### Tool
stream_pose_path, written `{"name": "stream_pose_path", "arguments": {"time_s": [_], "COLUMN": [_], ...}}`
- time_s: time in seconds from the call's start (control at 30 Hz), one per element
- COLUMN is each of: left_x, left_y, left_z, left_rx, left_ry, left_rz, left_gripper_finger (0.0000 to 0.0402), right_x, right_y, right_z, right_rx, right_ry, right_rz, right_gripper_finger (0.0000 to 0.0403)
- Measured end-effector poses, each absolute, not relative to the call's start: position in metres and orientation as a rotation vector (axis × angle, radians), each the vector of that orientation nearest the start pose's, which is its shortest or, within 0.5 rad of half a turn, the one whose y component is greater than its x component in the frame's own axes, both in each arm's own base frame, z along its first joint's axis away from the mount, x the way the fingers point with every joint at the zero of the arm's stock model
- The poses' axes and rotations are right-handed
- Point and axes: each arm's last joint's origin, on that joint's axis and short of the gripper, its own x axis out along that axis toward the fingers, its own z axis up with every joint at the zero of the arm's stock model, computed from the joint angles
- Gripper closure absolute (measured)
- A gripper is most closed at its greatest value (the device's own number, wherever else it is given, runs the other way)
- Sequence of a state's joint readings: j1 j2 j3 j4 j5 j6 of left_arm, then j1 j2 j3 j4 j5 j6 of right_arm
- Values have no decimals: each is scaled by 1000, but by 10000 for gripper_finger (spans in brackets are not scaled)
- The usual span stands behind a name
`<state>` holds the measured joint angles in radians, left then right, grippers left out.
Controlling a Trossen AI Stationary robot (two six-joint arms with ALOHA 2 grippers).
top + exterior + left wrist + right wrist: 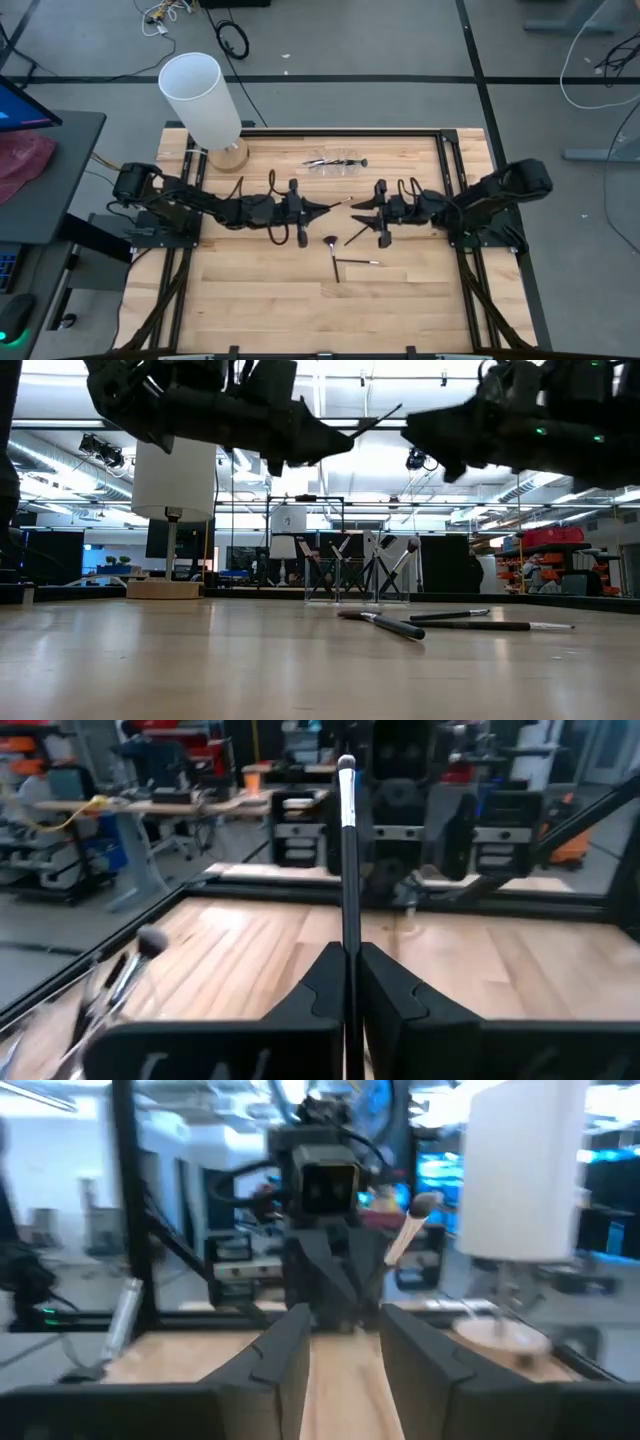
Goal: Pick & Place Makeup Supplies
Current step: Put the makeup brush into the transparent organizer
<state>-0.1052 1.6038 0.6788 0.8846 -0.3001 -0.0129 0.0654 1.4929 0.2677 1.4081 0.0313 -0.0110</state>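
My left gripper hovers above the middle of the table, shut on one makeup brush that sticks out toward my right gripper. In the left wrist view the brush runs forward from between the fingers, bristle tip farthest out. My right gripper is open, facing the left gripper just short of the brush's bristle head. Three more brushes lie flat on the table below. Others stand in a clear holder. My left gripper pinches the brush's dark handle between its two shut fingers. The fingers come level from the table's left and lie along the brush. The brush is lifted clear of the table and slants slightly upward out of the fingertips.
A tall white cylinder on a wooden base stands at the far left corner. Black rails frame the wooden table. The near half of the table is bare wood. A workshop shows beyond the table in the low view.
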Motion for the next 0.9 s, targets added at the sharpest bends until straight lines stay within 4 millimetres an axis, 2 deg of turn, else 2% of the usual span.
{"name": "stream_pose_path", "arguments": {"time_s": [0.23,0.67,0.9], "left_x": [320,319,319], "left_y": [-29,-32,-31], "left_z": [206,205,204], "left_rx": [1,41,42], "left_ry": [3,17,22], "left_rz": [149,137,140], "left_gripper_finger": [387,386,386], "right_x": [257,267,269], "right_y": [4,-1,0], "right_z": [185,199,201], "right_rx": [7,-2,-11], "right_ry": [-174,-219,-226], "right_rz": [67,199,203], "right_gripper_finger": [277,277,284]}}
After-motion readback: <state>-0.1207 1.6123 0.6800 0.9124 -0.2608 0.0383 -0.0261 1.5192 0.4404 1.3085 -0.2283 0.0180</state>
